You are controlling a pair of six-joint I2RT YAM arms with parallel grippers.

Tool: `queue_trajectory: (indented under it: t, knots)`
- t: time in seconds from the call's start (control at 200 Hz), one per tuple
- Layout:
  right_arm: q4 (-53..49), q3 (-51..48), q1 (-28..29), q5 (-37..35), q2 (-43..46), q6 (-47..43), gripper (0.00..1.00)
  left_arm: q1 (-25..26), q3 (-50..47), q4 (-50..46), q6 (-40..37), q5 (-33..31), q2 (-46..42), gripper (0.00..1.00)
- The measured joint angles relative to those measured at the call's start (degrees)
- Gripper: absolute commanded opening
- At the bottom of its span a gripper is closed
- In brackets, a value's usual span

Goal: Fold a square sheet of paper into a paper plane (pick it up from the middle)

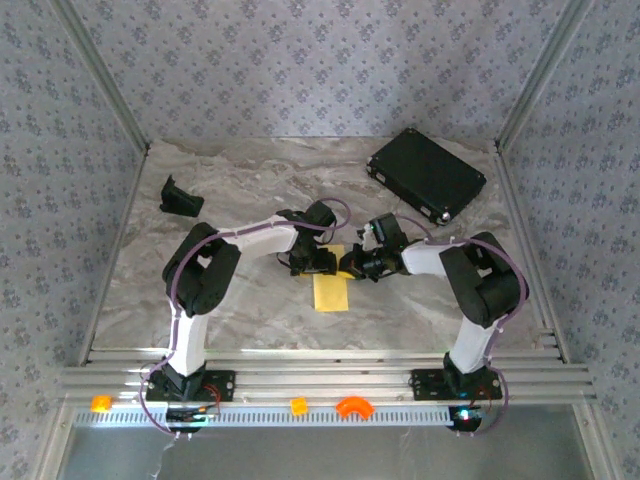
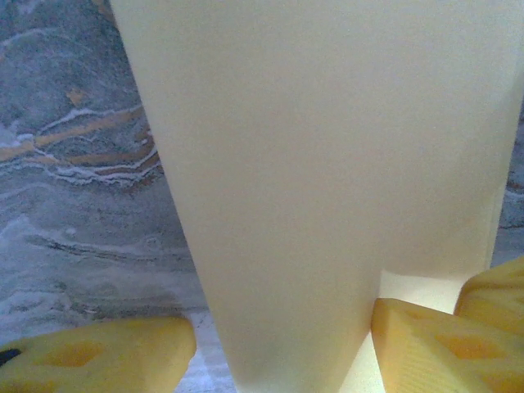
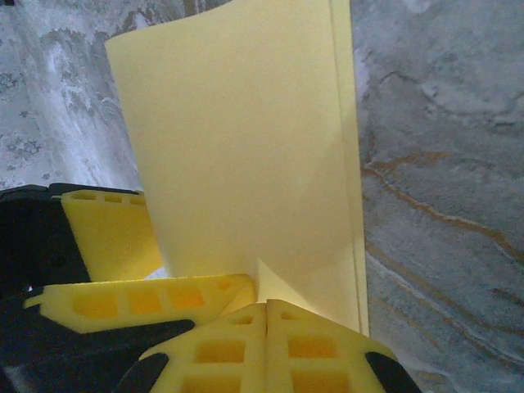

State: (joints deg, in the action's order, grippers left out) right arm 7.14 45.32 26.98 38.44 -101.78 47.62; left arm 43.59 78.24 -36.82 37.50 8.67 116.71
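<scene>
The folded paper (image 1: pixel 331 292) lay at the centre of the table (image 1: pixel 240 190), with one flap raised. The left gripper (image 2: pixel 278 356) stood with its fingers apart, straddling the raised flap. The right gripper (image 3: pixel 267 327) had its fingers together, tips against the paper's near edge; a pinch could not be confirmed.

right gripper (image 3: pixel 266 311) closed at bottom centre, pinching lower edge of square sheet of paper (image 3: pixel 246 147), folded, mid-frame; marble table (image 3: pixel 442 164) right
</scene>
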Motion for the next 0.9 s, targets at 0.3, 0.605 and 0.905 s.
queue_trajectory:
  t: [0.3, 0.605, 0.905]
  knots:
    - [-0.44, 0.09, 0.13, -0.24, -1.84, -0.94, 0.0, 0.24, 0.37, -0.5, 0.0, -0.17, 0.15, 0.67]
    - [-1.46, 0.26, 0.28, -1.11, -1.66, -2.43, 0.0, 0.31, 0.11, -0.13, -0.02, -0.13, -0.81, 0.67]
    - [-0.59, -0.28, 0.33, -1.38, -1.4, -1.64, 0.0, 0.28, -3.41, 4.17, 0.07, 0.59, -4.66, 0.63]
